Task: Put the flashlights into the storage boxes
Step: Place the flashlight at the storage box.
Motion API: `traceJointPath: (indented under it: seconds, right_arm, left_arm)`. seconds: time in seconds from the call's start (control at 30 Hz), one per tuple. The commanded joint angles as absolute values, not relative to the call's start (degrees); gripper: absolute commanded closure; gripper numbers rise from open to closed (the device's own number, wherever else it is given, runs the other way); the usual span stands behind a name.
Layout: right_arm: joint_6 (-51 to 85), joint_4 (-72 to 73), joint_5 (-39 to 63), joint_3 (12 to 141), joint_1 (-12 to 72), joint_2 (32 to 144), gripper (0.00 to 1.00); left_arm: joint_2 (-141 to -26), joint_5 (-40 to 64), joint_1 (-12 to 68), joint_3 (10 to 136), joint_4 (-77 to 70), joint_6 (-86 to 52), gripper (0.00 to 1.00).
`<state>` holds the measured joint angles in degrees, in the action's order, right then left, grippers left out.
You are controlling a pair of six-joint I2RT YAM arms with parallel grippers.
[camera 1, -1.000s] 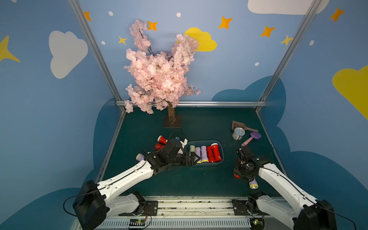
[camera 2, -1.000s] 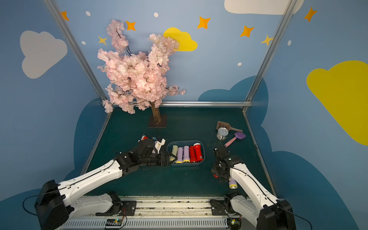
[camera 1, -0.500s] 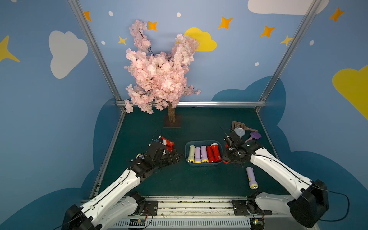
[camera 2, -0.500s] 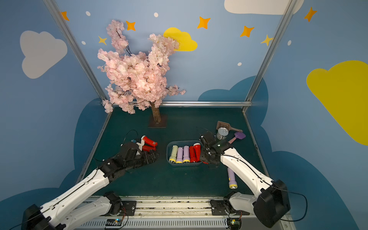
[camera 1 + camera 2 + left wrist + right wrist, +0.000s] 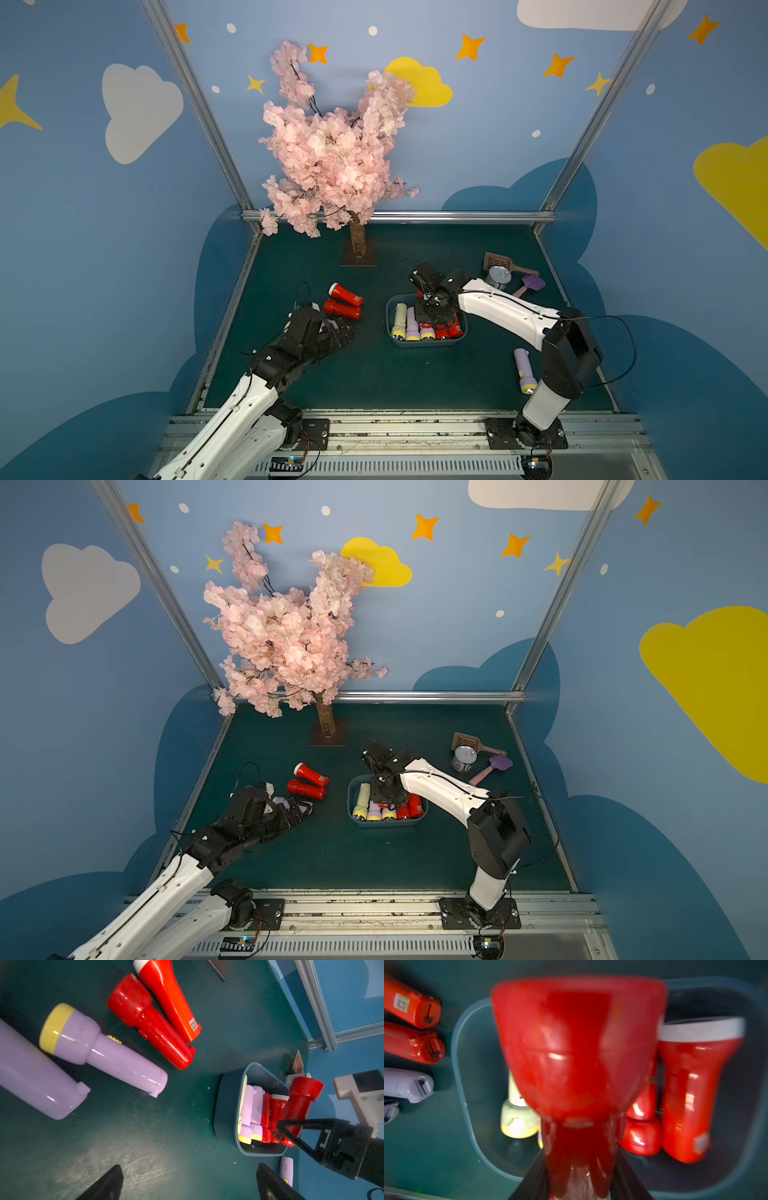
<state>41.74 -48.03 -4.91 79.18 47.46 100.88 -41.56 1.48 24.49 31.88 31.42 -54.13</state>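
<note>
The glossy red flashlight (image 5: 577,1053) has a flared head.

Red flashlight (image 5: 299,1103) tilted over tub (image 5: 225,1105); more inside

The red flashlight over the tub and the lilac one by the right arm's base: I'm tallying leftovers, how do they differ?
The red flashlight is held tilted over the tub in the right fingers; the lilac flashlight lies flat on the mat, untouched. The red flashlight's head is red; the lilac flashlight's is yellow. Both have flared heads, and neither is in the tub yet.
</note>
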Motion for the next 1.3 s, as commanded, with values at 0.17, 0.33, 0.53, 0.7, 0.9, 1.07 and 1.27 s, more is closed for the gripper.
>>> traceJointPath:
  seconds: [0.17,0.33,0.53,0.7,0.9,1.07,1.27]
  right_arm:
    - [41.2,-46.7,-1.7,84.0,51.0,106.1,0.60]
    - [41.3,-46.4,-0.7,85.1,51.8,108.7,0.60]
    - [41.0,-46.4,-0.7,85.6,51.5,110.4,0.59]
    - [40.8,-46.0,0.4,86.1,51.3,110.9,0.58]
    - [40.7,-46.6,1.3,87.4,51.8,111.1,0.58]
    - [41.1,-46.5,1.9,87.0,52.0,111.5,0.58]
    - [41.7,-46.1,2.4,86.7,52.6,111.8,0.58]
  left_arm:
    - [-39.9,3.3,21.4,30.8,32.9,-54.4,0.01]
    - [-40.7,4.4,20.5,30.3,32.2,-54.3,0.01]
    - [-40.7,5.3,19.5,30.1,32.0,-54.2,0.01]
    - [-40.3,5.4,19.1,30.1,32.2,-54.0,0.01]
    - [-40.7,5.9,18.8,29.8,31.4,-54.2,0.01]
    - [-40.7,6.2,18.7,29.6,31.1,-54.3,0.00]
    - [-39.7,6.3,18.7,29.2,31.3,-54.4,0.01]
